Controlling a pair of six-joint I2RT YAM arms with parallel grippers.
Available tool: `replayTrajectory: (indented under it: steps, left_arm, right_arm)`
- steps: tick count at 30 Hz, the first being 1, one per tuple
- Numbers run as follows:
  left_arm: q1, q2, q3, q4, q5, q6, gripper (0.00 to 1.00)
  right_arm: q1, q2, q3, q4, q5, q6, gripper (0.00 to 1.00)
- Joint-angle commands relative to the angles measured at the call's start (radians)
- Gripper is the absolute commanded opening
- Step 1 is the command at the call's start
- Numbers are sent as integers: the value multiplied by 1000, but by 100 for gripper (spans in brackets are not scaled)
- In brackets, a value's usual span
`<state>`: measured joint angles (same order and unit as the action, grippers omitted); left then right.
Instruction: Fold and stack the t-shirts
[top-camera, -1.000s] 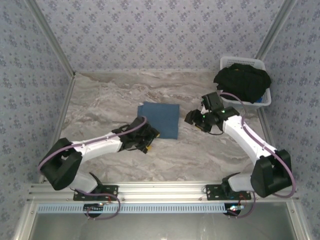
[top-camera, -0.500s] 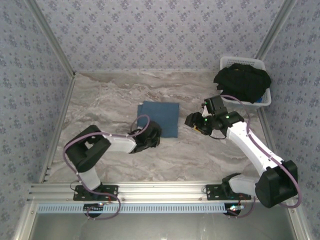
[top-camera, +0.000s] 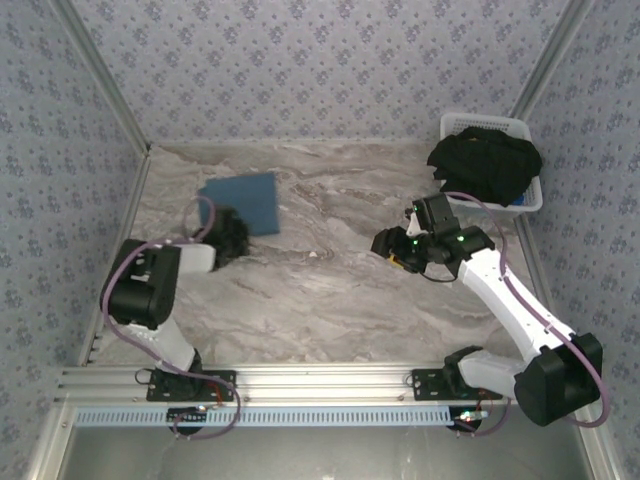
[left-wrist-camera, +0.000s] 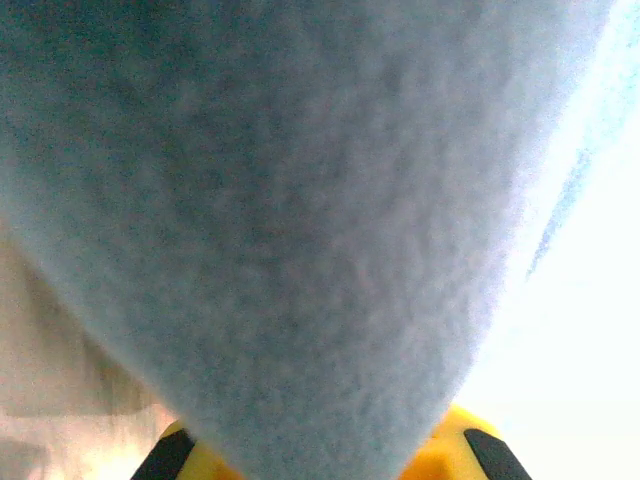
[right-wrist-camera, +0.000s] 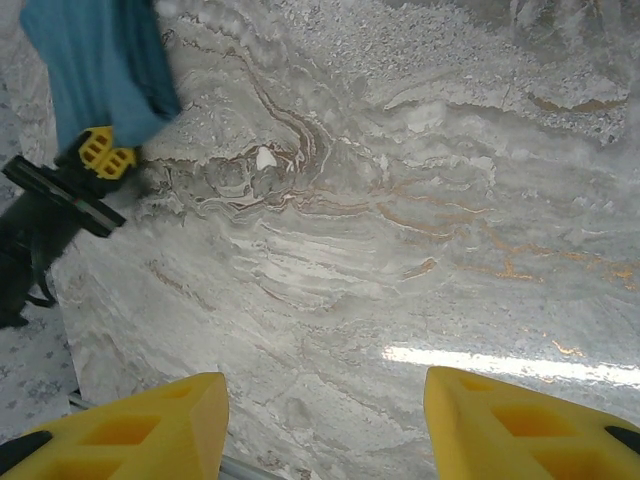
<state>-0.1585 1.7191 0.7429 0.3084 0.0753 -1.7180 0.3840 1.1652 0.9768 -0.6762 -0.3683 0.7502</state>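
Noted left gripper (top-camera: 238, 230) clamped on teal shirt (top-camera: 242, 200) edge, right gripper (right-wrist-camera: 325, 395) fingers apart above table (top-camera: 330, 290).

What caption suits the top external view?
Left hand grips the folded teal t-shirt at far left; right hand open over the table.
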Motion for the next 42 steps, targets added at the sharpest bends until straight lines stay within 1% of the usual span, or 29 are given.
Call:
replayTrajectory:
  steps: [1, 3, 6, 8, 12, 16, 19, 22, 24, 26, 28, 33, 37, 38, 39, 40, 42]
  left_arm:
    - [184, 49, 150, -209, 279, 384, 0]
    - [287, 124, 277, -333, 363, 541, 0]
    - [387, 234, 451, -443, 433, 700, 0]
    - [423, 310, 581, -549, 444, 787, 0]
    - [443, 446, 785, -675, 453, 883, 0]
    - [446, 521, 875, -696, 456, 874, 0]
    - [446, 553, 910, -688, 463, 856, 0]
    - [447, 561, 935, -698, 450, 852, 0]
    - [447, 552, 932, -689, 451, 840, 1]
    - [446, 536, 920, -666, 467, 817, 3]
    - [446, 521, 907, -644, 474, 787, 3]
    - [434, 514, 874, -553, 500, 681, 1]
    - [415, 515, 869, -557, 479, 668, 2]
    - [415, 509, 859, -551, 474, 664, 4]
    - [416, 498, 846, -543, 474, 660, 10]
    - [416, 486, 836, -542, 471, 661, 18]
    - [415, 431, 824, -565, 444, 684, 43]
  right_arm:
    - [12, -28, 3, 67, -55, -17, 56]
    - [16, -49, -23, 196, -97, -4, 56]
    - [18, -75, -65, 369, -132, 36, 57]
    - [17, -71, -71, 428, -136, 55, 57]
    - [16, -25, -41, 429, -145, 61, 57]
    - [15, 8, -19, 412, -162, 59, 57]
    - [15, 22, -12, 434, -160, 54, 57]
    - [12, 14, -32, 525, -151, 67, 58]
    - [14, 3, -54, 622, -125, 83, 59]
    - [15, -1, -75, 694, -111, 86, 60]
    - [17, -13, -102, 753, -88, 91, 60]
    - [8, -9, -117, 778, -98, 122, 61]
    - [8, -4, -107, 760, -106, 122, 61]
    - [8, -8, -107, 751, -102, 122, 61]
    - [8, -16, -107, 748, -95, 121, 62]
    - [9, -26, -110, 746, -84, 117, 62]
    - [9, -61, -119, 738, -47, 104, 63]
